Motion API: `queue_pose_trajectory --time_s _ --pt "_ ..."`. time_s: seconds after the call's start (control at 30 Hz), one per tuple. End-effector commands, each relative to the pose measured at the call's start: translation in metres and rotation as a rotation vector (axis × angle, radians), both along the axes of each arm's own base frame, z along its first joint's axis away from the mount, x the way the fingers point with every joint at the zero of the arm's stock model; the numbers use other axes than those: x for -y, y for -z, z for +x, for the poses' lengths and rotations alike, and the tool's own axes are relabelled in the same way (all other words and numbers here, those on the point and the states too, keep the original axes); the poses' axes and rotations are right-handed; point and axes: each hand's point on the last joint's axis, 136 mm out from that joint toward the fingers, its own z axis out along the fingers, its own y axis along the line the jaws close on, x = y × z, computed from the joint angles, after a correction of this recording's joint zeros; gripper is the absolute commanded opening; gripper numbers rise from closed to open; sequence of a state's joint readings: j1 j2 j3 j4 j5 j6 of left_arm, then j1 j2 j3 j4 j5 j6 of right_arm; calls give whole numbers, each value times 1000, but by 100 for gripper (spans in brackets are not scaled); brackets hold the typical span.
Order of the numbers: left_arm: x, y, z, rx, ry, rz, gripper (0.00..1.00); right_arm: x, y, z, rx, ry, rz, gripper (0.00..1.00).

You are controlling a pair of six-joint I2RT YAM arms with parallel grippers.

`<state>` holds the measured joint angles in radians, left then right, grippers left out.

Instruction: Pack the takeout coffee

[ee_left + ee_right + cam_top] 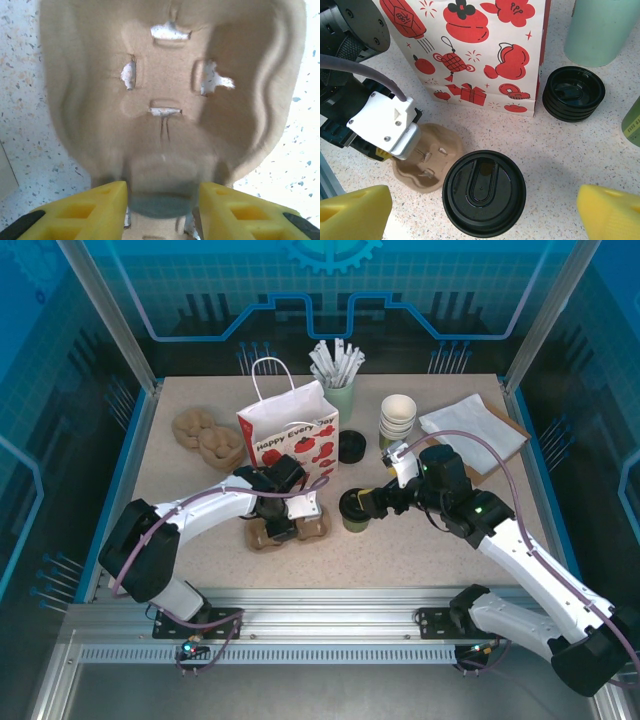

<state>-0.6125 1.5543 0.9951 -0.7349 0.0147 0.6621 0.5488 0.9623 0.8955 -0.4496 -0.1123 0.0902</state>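
The takeout coffee (484, 192) is seen upright and lidded on the surface (570, 150), just beside the cup carrier (165, 75), whose near rim is being released by the left fingers (85, 212). The right fingers (352, 212) are held wide apart well above the cup. Grasping seems in hand; descent, closure on the cup, then a lift into a carrier well, is called for.
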Motion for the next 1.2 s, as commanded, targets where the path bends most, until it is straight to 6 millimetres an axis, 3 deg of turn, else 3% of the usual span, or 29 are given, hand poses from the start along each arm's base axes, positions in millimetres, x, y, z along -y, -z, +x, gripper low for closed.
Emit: queue_pose_trajectory --time_s 0.0,0.27,0.53,1.17 --pt "-4 -4 -8 -33 -13 15 46 3 4 -2 -21 9 7 96" --pt "-6 -6 -9 -20 84 29 51 1 2 -2 -21 8 21 97" --pt "0 -10 3 -22 43 -13 51 2 3 -2 -22 9 16 97" --pt "1 5 11 -49 -7 20 53 3 4 -2 -23 11 9 97"
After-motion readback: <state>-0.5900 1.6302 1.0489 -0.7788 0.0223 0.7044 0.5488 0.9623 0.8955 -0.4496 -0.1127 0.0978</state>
